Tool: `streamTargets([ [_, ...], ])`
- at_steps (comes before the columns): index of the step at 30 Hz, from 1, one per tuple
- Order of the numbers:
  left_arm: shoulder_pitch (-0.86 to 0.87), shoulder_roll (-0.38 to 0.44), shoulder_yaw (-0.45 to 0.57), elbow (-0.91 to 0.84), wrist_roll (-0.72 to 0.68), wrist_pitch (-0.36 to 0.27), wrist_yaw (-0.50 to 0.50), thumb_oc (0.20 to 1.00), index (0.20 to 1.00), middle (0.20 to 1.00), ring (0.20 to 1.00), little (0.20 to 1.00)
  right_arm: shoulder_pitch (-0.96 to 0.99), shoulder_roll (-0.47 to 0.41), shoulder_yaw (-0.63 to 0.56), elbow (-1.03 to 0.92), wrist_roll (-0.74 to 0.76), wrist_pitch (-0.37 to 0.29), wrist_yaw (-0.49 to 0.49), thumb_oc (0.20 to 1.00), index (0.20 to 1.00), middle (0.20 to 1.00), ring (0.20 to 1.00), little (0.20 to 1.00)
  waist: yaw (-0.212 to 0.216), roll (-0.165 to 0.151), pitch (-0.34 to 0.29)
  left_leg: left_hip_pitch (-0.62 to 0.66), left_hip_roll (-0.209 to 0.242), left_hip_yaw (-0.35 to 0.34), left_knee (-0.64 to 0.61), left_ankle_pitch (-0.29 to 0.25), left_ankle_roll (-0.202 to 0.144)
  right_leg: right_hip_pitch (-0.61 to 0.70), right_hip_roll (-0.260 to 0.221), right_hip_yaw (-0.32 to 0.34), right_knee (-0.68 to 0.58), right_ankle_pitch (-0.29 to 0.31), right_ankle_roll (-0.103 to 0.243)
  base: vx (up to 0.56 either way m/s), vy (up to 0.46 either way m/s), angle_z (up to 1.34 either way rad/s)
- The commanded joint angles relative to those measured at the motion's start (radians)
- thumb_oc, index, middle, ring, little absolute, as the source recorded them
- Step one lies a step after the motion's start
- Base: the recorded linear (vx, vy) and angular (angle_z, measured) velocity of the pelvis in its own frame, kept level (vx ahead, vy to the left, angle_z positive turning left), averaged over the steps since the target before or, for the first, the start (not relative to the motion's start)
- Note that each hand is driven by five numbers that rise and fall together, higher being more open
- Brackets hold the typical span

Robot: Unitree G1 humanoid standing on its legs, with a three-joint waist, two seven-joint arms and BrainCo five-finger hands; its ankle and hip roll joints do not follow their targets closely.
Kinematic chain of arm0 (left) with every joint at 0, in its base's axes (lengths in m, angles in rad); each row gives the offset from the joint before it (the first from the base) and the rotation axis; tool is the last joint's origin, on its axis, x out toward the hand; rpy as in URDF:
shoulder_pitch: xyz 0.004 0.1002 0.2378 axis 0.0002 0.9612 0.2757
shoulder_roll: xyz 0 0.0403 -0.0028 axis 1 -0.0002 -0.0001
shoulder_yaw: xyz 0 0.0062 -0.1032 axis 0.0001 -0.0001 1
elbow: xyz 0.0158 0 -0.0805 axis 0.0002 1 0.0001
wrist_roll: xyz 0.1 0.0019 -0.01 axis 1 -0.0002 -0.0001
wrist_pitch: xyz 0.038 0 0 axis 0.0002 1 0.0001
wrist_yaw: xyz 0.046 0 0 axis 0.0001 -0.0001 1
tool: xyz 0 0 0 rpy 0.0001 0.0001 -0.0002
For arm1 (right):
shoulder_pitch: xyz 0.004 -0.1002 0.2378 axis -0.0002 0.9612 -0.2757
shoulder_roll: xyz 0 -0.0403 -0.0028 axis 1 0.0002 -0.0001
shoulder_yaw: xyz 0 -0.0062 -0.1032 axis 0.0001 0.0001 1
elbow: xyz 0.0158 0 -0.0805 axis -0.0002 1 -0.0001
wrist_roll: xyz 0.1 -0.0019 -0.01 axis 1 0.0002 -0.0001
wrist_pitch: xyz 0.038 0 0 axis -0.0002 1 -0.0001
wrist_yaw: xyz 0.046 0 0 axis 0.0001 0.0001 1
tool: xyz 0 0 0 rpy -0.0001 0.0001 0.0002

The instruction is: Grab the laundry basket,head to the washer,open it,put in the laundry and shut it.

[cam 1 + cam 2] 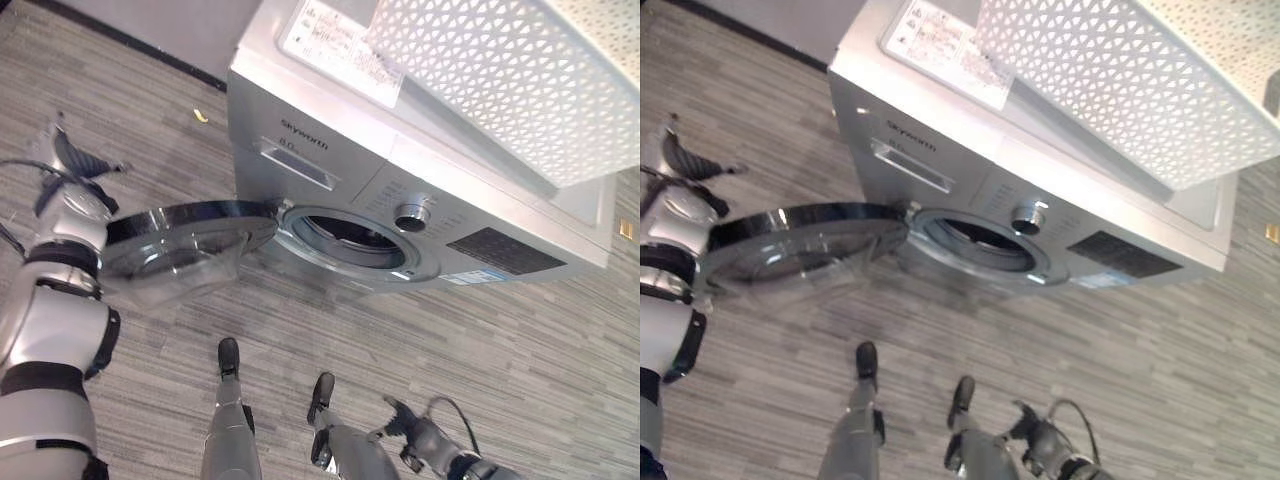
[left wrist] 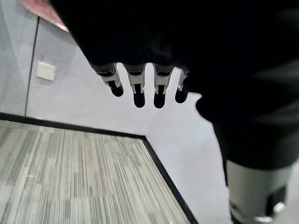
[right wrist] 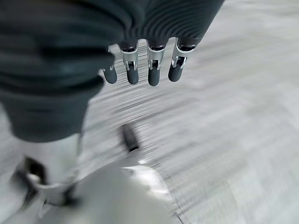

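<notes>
A silver front-loading washer stands ahead of me. Its round glass door is swung wide open to the left, baring the dark drum opening. On the washer's top rests a white perforated laundry basket. My left hand is raised beside the door's outer edge, apart from it. Its fingers point straight forward and hold nothing. Low at the right, beside my leg, is my right hand. Its fingers are relaxed and empty.
A control knob and a detergent drawer sit on the washer's front. A small yellow scrap lies on the wood-look floor left of the washer. A black skirting strip runs along the wall behind.
</notes>
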Motion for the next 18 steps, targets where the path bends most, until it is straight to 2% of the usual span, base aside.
streamTargets([
  [1,0.061,-0.08,-0.019,0.05,0.039,-0.022,-0.024,1.0,1.0,1.0,1.0,1.0,0.145,-0.044,-0.017,0.121,0.038,0.074,0.045,1.0,1.0,1.0,1.0,1.0,0.003,0.034,-0.069,0.027,0.0,-0.046,0.028,-0.095,-0.009,0.003,-0.1,0.003,0.09,0.063,0.087,0.08,-0.011,0.02],
  [5,0.194,-0.145,-0.018,0.002,0.051,-0.046,-0.078,1.0,1.0,1.0,1.0,1.0,0.227,-0.065,-0.121,0.148,0.042,0.081,0.054,1.0,1.0,1.0,1.0,1.0,-0.009,0.08,-0.117,0.108,-0.002,-0.041,0.024,-0.102,-0.01,0.064,-0.097,0.003,0.1,0.006,0.075,0.09,-0.008,-0.05],
  [9,0.226,-0.166,0.006,0.0,0.03,-0.049,-0.083,1.0,1.0,1.0,1.0,1.0,0.219,-0.069,-0.138,0.118,0.056,0.073,0.049,1.0,1.0,1.0,1.0,1.0,-0.018,0.102,-0.14,0.145,0.005,-0.034,0.018,-0.1,-0.014,0.092,-0.087,0.01,0.094,-0.02,0.066,0.04,-0.029,-0.07],
  [10,0.24,-0.175,0.016,-0.003,0.01,-0.054,-0.086,1.0,1.0,1.0,1.0,1.0,0.206,-0.072,-0.133,0.079,0.06,0.064,0.041,1.0,1.0,1.0,1.0,1.0,-0.024,0.119,-0.153,0.164,0.017,-0.028,0.014,-0.096,-0.021,0.105,-0.074,0.021,0.084,-0.039,0.059,0.02,-0.059,-0.09],
  [13,0.245,-0.184,0.019,-0.003,-0.001,-0.062,-0.09,1.0,1.0,1.0,1.0,1.0,0.189,-0.071,-0.087,-0.006,0.05,0.044,0.041,1.0,1.0,1.0,1.0,1.0,-0.033,0.133,-0.173,0.189,0.04,-0.016,0.007,-0.086,-0.036,0.123,-0.048,0.046,0.053,-0.049,0.048,-0.02,-0.129,-0.15],
  [15,0.239,-0.187,0.021,-0.004,-0.006,-0.064,-0.088,1.0,1.0,1.0,1.0,1.0,0.182,-0.066,-0.064,-0.036,0.045,0.038,0.044,1.0,1.0,1.0,1.0,1.0,-0.035,0.136,-0.181,0.193,0.053,-0.011,0.005,-0.077,-0.044,0.13,-0.036,0.052,0.033,-0.049,0.044,-0.04,-0.173,-0.24],
  [17,0.224,-0.189,0.038,-0.015,-0.039,-0.07,-0.077,1.0,1.0,1.0,1.0,1.0,0.154,-0.07,-0.009,-0.12,0.048,0.022,0.06,1.0,1.0,1.0,1.0,1.0,-0.031,0.139,-0.184,0.211,0.093,0.003,0.011,-0.062,-0.064,0.15,0.004,0.079,0.003,-0.063,0.031,-0.06,-0.189,-0.16],
  [18,0.223,-0.189,0.038,-0.015,-0.039,-0.07,-0.077,1.0,1.0,1.0,1.0,1.0,0.153,-0.071,-0.01,-0.12,0.048,0.022,0.06,1.0,1.0,1.0,1.0,1.0,-0.03,0.14,-0.185,0.209,0.093,0.004,0.01,-0.06,-0.064,0.147,0.005,0.079,0.003,-0.061,0.031,-0.03,-0.074,-0.25],
])
